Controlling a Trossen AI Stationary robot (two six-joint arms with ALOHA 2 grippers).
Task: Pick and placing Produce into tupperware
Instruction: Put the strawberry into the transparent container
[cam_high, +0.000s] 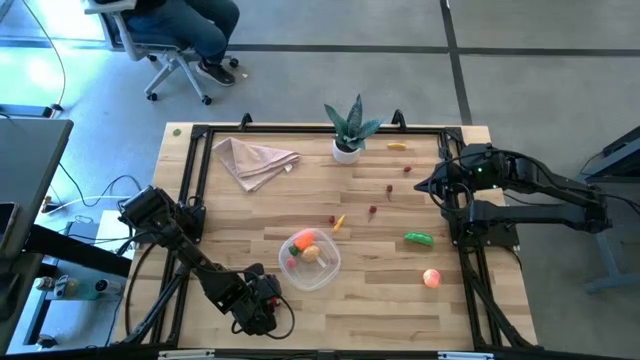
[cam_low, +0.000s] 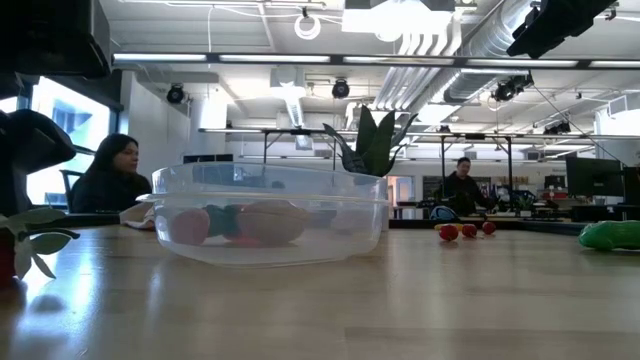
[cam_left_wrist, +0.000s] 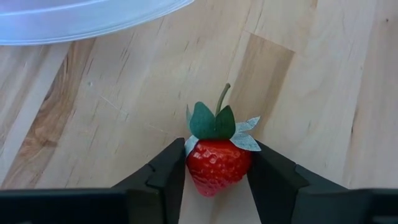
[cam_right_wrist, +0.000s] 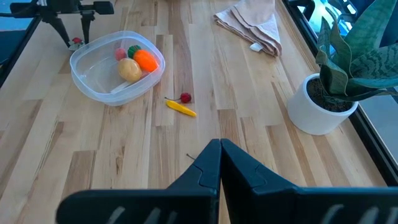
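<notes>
While the right arm waits at the right edge of the tabletop with its right pincer clenched on nothing, the left pincer is set low near the front left of the wood, just beside the tub. A red strawberry is grasped between its two dark fingers, one finger pressed to each side of the fruit. The strawberry's long axis is seen running away from the wrist, with the green leaves and stem pointed forward toward the tub's rim and the red tip pointed back toward the wrist. Whether the fruit is touching the wood or lifted off it cannot be told.

An orange piece, a tan round piece, a small green piece and a pink piece are held in the clear round tub. Outside it, a small yellow-orange piece is laid on the wood with its length pointed toward the tub, and a tiny red piece is just beside it. A green cucumber and a pink peach are lying near the right side, well apart from the tub. A potted plant and a beige cloth are placed along the far edge.
</notes>
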